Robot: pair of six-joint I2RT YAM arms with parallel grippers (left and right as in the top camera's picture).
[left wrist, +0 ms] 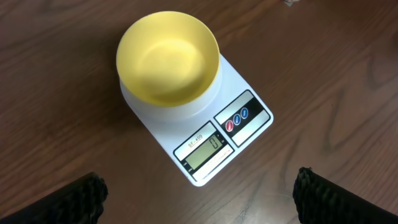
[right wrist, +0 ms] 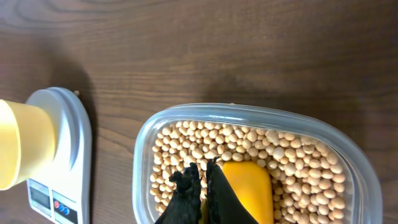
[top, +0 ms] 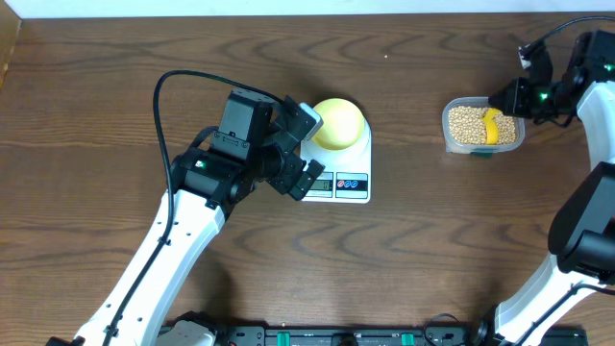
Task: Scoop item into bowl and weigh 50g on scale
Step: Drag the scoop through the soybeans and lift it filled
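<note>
Looks barely begun, with bowl (left wrist: pixel 168 59) empty atop scale (left wrist: pixel 239 87), beans (right wrist: pixel 298 162) all in tub (right wrist: pixel 249 109) well apart, right gripper (right wrist: pixel 204 186) pinched on scoop (right wrist: pixel 245 183) among them, left gripper (left wrist: pixel 199 183) spread wide above scale.

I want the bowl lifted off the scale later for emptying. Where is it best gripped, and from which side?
Probably the rim of the bowl, from above, with one jaw inside and one outside. It stands upright and empty on the scale, so the thin wall is exposed, while its round body looks wide for the jaws.
</note>
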